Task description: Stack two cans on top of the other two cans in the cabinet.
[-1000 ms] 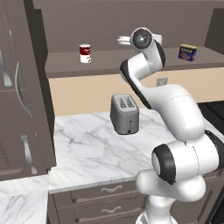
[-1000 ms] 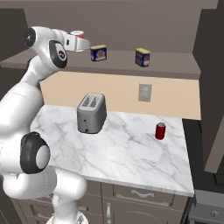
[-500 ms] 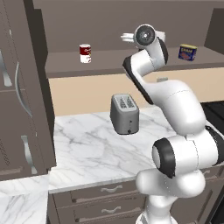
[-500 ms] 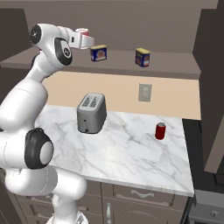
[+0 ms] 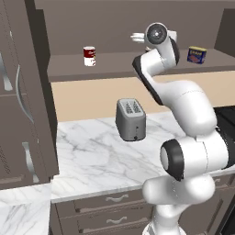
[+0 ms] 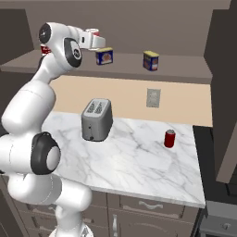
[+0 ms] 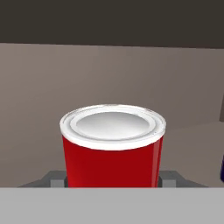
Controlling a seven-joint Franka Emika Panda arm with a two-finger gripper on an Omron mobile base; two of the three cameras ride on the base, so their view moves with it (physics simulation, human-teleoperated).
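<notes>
My gripper (image 6: 96, 38) is up at the cabinet's open shelf (image 6: 185, 71), shut on a red can with a pale rim (image 7: 113, 148); its pale top (image 6: 94, 32) peeks above the hand. The dark finger tips (image 7: 54, 178) flank the can. A blue tin with a yellow label (image 6: 104, 56) stands on the shelf just right of the hand and lower, and a second blue tin (image 6: 151, 60) stands further right. The red-over-white can (image 5: 89, 56) stands upright at the shelf's left end. Of the tins, the left base view shows one (image 5: 196, 54); my arm hides the other.
A silver toaster (image 6: 96, 119) stands on the marble counter (image 6: 139, 162) under the shelf. A small red can (image 6: 170, 138) stands on the counter's right, below a wall outlet (image 6: 153, 97). A tall door with curved handles (image 5: 18, 92) rises at the left.
My hand has carried the red can a little further along the shelf toward the nearer blue tin. The other cans and tins have stayed put.
</notes>
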